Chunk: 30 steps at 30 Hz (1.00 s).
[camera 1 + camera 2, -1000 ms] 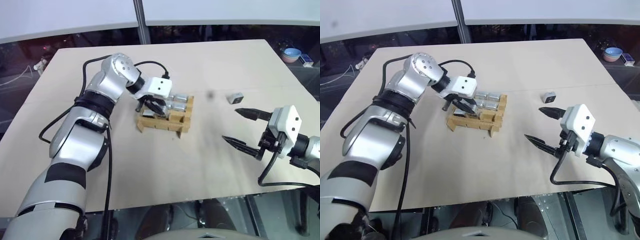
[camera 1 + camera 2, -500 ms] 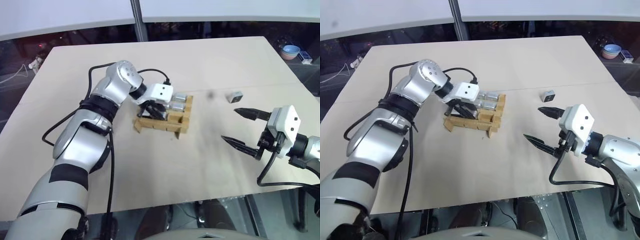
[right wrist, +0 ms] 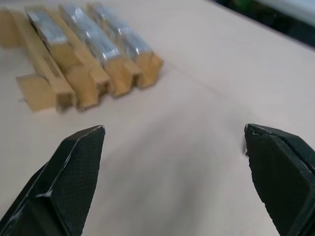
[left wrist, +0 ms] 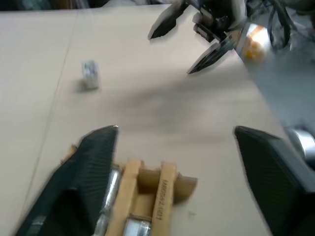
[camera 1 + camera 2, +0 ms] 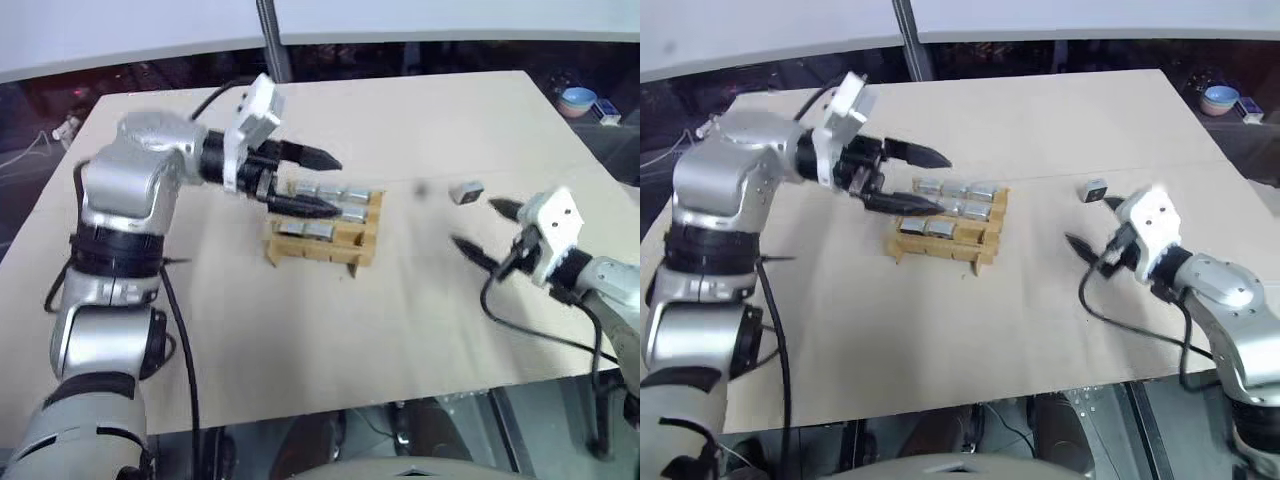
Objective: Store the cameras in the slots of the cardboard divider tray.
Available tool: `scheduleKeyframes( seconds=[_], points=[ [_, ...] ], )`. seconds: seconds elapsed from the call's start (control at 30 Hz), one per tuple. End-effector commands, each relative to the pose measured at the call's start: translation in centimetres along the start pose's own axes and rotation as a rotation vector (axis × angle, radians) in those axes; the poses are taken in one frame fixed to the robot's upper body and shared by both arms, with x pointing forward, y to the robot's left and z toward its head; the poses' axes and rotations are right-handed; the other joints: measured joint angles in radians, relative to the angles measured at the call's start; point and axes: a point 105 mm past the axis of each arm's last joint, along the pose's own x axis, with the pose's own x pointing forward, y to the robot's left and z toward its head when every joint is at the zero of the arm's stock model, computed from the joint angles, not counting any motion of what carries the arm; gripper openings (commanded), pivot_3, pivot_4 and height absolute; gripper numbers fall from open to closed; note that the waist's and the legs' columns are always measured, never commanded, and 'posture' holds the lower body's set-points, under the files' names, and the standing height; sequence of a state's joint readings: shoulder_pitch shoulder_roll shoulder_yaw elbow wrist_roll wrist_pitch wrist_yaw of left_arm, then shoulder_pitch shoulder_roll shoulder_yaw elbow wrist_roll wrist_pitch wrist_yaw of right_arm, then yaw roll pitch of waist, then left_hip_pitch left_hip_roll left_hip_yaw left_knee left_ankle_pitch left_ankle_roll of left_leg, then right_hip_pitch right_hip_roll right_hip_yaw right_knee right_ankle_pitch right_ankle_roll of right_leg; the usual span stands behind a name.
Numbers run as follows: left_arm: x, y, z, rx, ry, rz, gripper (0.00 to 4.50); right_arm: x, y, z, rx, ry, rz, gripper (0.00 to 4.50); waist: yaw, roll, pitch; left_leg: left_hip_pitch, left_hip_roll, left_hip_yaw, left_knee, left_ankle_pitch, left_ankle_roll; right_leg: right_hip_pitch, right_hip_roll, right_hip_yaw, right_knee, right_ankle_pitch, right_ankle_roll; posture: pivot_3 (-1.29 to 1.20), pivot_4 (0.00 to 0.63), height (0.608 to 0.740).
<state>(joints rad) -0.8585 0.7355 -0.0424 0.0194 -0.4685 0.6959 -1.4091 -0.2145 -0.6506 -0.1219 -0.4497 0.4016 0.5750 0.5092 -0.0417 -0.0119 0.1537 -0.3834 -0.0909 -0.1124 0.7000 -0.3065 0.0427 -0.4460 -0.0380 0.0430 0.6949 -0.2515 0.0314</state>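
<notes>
Pale beige tabletop (image 5: 300, 330) runs across the whole scene, with dark floor beyond its far edge and a light band of wall behind that. Over it, the left gripper (image 5: 322, 182) hangs with its two black fingers spread wide and nothing between them, its tips above the far side of the cardboard divider tray (image 5: 322, 240); in the left wrist view the same fingers (image 4: 93, 162) frame the tray's end with clear space between them. That tray sits near the middle of the table, its tan dividers showing at the front edge, and several silver-grey cameras (image 5: 328, 192) lie in its slots, mostly along the far rows. To the right, the right gripper (image 5: 485, 232) also stands released, fingers parted and empty, low over the table and well apart from the tray; its wrist view looks between the wide black fingers (image 3: 74, 172) toward the tray's side. One loose camera (image 5: 466, 192) rests on the table just beyond the right gripper's upper fingertip, not touching it. A small blue bowl (image 5: 581, 101) sits off the table's far right corner.
</notes>
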Motion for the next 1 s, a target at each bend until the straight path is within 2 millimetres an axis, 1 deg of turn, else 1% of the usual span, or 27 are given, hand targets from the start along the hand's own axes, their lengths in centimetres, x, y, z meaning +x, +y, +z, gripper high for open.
scheduleKeyframes(
  seconds=[0.03,0.1,0.17,0.23,0.37,0.5,0.57,0.6,0.67,0.7,0.73,0.77,0.8,0.87,0.9,1.0],
  points=[
    [-0.6,-2.2,0.1,0.021,-0.081,0.121,4.47,1.4,-4.8,-0.7,0.012,0.025,-0.289,4.5,0.0,0.0,0.0,0.001,0.0,0.001,0.001,0.0,0.0,0.0,0.0,0.002,0.002,0.0,0.0,0.0,0.15,0.74],
    [-0.7,-3.7,-1.1,0.071,-0.083,0.169,4.47,2.5,-5.3,-1.4,0.044,0.034,-0.296,4.5,0.008,-0.001,0.0,0.0,0.0,0.001,0.0,0.0,0.0,-0.001,0.0,0.001,0.0,0.0,0.0,0.0,0.15,0.74],
    [-1.3,-4.6,-2.2,0.012,-0.107,0.235,4.47,3.9,-5.9,-2.1,0.069,0.05,-0.304,4.5,0.009,-0.001,0.0,-0.001,0.0,0.0,-0.001,0.0,0.0,-0.001,0.0,0.0,-0.001,0.0,0.0,0.0,0.15,0.74],
    [-1.8,-5.3,-2.8,-0.006,-0.111,0.273,4.47,5.1,-6.3,-2.7,0.071,0.06,-0.297,4.5,0.009,-0.001,0.0,0.0,0.0,0.001,-0.001,0.0,0.0,-0.001,0.0,0.001,-0.001,0.0,0.0,0.0,0.15,0.74],
    [-2.7,-6.2,-3.3,-0.034,-0.114,0.312,4.47,7.0,-6.7,-3.4,0.088,0.073,-0.269,4.5,0.017,0.0,0.0,0.0,0.0,0.001,-0.001,0.0,0.0,-0.001,0.0,0.0,-0.001,0.0,0.0,0.0,0.15,0.74],
    [-2.9,-6.9,-3.6,-0.056,-0.109,0.336,4.47,8.1,-7.4,-3.7,0.069,0.087,-0.275,4.5,0.017,0.0,0.0,0.0,0.0,0.001,-0.002,0.0,0.0,-0.001,0.0,0.001,-0.001,0.0,0.0,0.0,0.15,0.74],
    [-3.0,-7.1,-3.6,-0.058,-0.108,0.35,4.47,8.1,-7.4,-3.2,0.004,0.078,-0.24,4.5,0.019,0.0,0.0,0.0,0.0,0.001,-0.002,0.0,0.0,-0.001,0.0,0.001,-0.001,0.0,0.0,0.0,0.15,0.74],
    [-3.0,-7.2,-3.6,-0.057,-0.106,0.356,4.47,7.9,-7.2,-2.9,-0.071,0.084,-0.197,4.5,0.02,0.0,0.0,0.0,0.0,0.001,-0.002,0.0,0.0,-0.001,0.0,0.001,-0.001,0.0,0.0,0.0,0.15,0.74],
    [-3.1,-7.3,-3.6,-0.058,-0.106,0.361,4.47,7.4,-6.2,-2.4,-0.198,0.084,-0.071,4.5,0.023,0.0,0.0,-0.001,0.0,0.001,-0.002,0.0,0.0,-0.001,0.0,0.0,-0.001,0.0,0.0,0.0,0.15,0.74],
    [-3.1,-7.3,-3.7,-0.059,-0.105,0.367,4.47,6.8,-5.3,-2.3,-0.23,0.098,0.044,4.5,0.023,0.0,0.0,0.0,0.0,0.001,-0.002,0.0,0.0,-0.001,0.0,0.0,-0.001,0.0,0.0,0.0,0.15,0.74],
    [-3.1,-7.3,-3.8,-0.059,-0.101,0.369,4.47,6.2,-4.9,-2.0,-0.268,0.099,0.129,4.5,0.025,0.0,0.0,-0.001,0.0,0.001,-0.002,0.0,0.0,-0.001,0.0,0.0,-0.001,0.0,0.0,0.0,0.15,0.74],
    [-3.1,-7.3,-3.8,-0.063,-0.103,0.369,4.47,5.7,-5.0,-1.9,-0.293,0.117,0.196,4.5,0.025,0.0,0.0,0.0,0.0,0.001,-0.002,0.0,0.0,-0.001,0.0,0.0,-0.002,0.0,0.0,0.0,0.15,0.74],
    [-3.0,-7.4,-3.9,-0.068,-0.108,0.369,4.47,5.5,-5.5,-2.0,-0.329,0.139,0.235,4.5,0.025,0.0,0.0,0.0,0.0,0.001,-0.002,0.0,0.0,0.0,0.0,0.0,-0.002,0.0,0.0,0.0,0.15,0.74],
    [-2.9,-7.5,-3.8,-0.071,-0.114,0.363,4.47,5.3,-6.4,-2.2,-0.379,0.159,0.277,4.5,0.02,0.0,0.0,0.001,0.0,0.001,-0.002,0.0,0.0,0.001,0.0,0.0,-0.002,0.0,0.0,0.0,0.15,0.74],
    [-2.8,-7.6,-3.8,-0.069,-0.114,0.36,4.47,5.3,-6.6,-2.3,-0.387,0.165,0.301,4.5,0.019,0.0,0.0,0.003,0.0,0.002,-0.002,0.0,0.0,0.002,0.0,0.001,-0.002,0.0,0.0,0.0,0.15,0.74],
    [-2.8,-8.0,-3.8,-0.038,-0.12,0.371,4.47,6.2,-8.2,-2.7,-0.428,0.221,0.307,4.5,0.011,0.0,0.001,0.003,0.0,0.002,-0.003,0.0,0.0,0.003,0.0,0.001,-0.002,0.0,0.0,0.0,0.15,0.74]
  ],
)
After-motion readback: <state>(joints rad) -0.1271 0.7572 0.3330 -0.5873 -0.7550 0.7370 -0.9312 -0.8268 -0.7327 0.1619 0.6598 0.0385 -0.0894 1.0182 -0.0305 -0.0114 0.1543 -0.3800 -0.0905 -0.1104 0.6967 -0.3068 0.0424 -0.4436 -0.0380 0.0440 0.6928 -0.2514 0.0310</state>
